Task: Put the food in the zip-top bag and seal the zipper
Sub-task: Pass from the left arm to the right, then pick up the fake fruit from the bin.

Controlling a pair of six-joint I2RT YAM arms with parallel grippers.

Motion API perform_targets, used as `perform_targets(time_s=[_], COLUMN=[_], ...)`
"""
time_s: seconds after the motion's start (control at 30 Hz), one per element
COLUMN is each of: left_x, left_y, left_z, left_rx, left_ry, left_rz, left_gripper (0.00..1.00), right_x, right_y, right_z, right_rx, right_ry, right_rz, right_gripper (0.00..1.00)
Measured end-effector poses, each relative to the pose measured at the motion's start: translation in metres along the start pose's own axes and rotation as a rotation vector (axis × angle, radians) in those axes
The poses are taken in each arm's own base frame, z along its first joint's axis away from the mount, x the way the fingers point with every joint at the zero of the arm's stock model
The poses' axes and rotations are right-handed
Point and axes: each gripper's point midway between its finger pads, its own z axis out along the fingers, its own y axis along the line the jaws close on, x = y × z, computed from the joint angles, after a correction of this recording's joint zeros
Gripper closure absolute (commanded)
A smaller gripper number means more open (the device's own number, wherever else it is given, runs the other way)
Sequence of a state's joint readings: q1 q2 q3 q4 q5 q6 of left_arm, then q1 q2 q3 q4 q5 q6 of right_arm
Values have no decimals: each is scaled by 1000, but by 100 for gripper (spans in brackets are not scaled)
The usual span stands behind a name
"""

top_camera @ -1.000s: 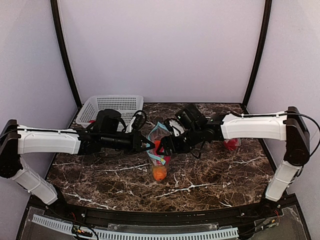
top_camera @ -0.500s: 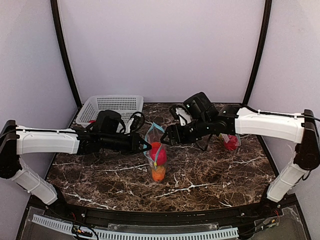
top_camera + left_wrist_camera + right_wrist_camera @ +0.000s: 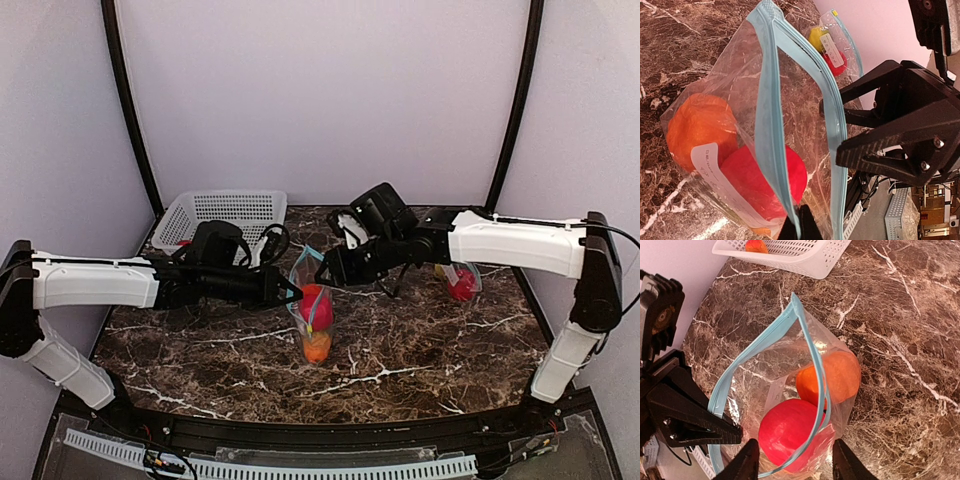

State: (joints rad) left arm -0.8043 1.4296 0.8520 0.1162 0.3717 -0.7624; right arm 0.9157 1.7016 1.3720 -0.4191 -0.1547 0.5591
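The zip-top bag (image 3: 312,305) stands mid-table. It is thin, limp, slippery film whose mouth gapes only because the left gripper (image 3: 293,295) is clamped on its left rim, so I'd take it by the stiffer blue zipper strip (image 3: 766,100), never the sagging wall. Inside it the red fruit (image 3: 787,432) sits against the orange fruit (image 3: 840,372) — both light, rounded and likely to roll. A second ago the right gripper (image 3: 324,277) was down in the bag's mouth with the red one — now it's out, jaws apart, either side of the bag's right rim.
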Motion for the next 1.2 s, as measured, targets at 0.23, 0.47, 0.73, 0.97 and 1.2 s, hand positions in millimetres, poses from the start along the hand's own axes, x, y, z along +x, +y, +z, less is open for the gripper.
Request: perform_targets(time_s=[0.23, 0.47, 0.73, 0.97, 1.2], left_x=[-2, -3, 2, -32, -124], left_y=[2, 7, 24, 2, 24], left_z=[-1, -1, -6, -35, -117], left_rx=[-16, -41, -140, -186, -296], left_ry=[-12, -23, -7, -42, -242], left_rz=[4, 12, 38, 160, 179], left_gripper=[99, 99, 46, 21, 16], right_x=[3, 6, 6, 6, 6], right_y=[-6, -11, -10, -9, -9], right_z=[4, 4, 1, -1, -1], right_rx=[29, 51, 52, 49, 48], right_ry=[11, 22, 24, 22, 23], right_rz=[7, 12, 10, 8, 7], right_gripper=[80, 100, 100, 100, 100])
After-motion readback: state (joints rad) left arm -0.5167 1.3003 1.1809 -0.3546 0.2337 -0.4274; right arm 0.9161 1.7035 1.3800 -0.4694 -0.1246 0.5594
